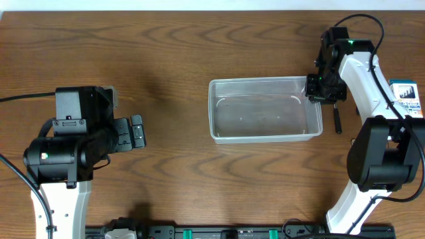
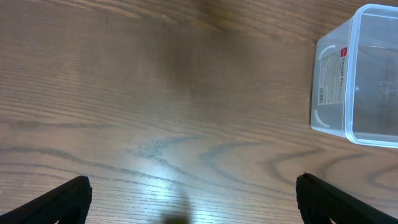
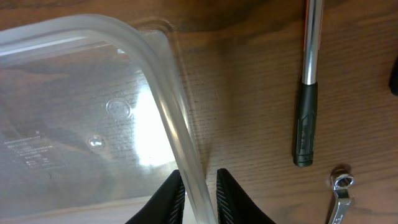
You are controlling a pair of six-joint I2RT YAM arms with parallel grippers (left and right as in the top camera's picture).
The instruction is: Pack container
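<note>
The clear plastic container (image 1: 264, 109) stands empty at the middle right of the table. My right gripper (image 1: 315, 85) is shut on its right rim near the far right corner. In the right wrist view the two fingers (image 3: 199, 196) pinch the clear container wall (image 3: 163, 93) between them. A black-handled tool with a metal shaft (image 3: 306, 93) lies on the table just right of the container, and also shows in the overhead view (image 1: 337, 118). My left gripper (image 1: 136, 131) is open and empty at the left; its wrist view shows its wide-apart fingers (image 2: 193, 202) and the container's left end (image 2: 357, 81).
A small metal wrench (image 3: 339, 193) lies near the black-handled tool. A blue and white box (image 1: 406, 98) sits at the right table edge, behind the right arm. Bare wood lies between the left gripper and the container.
</note>
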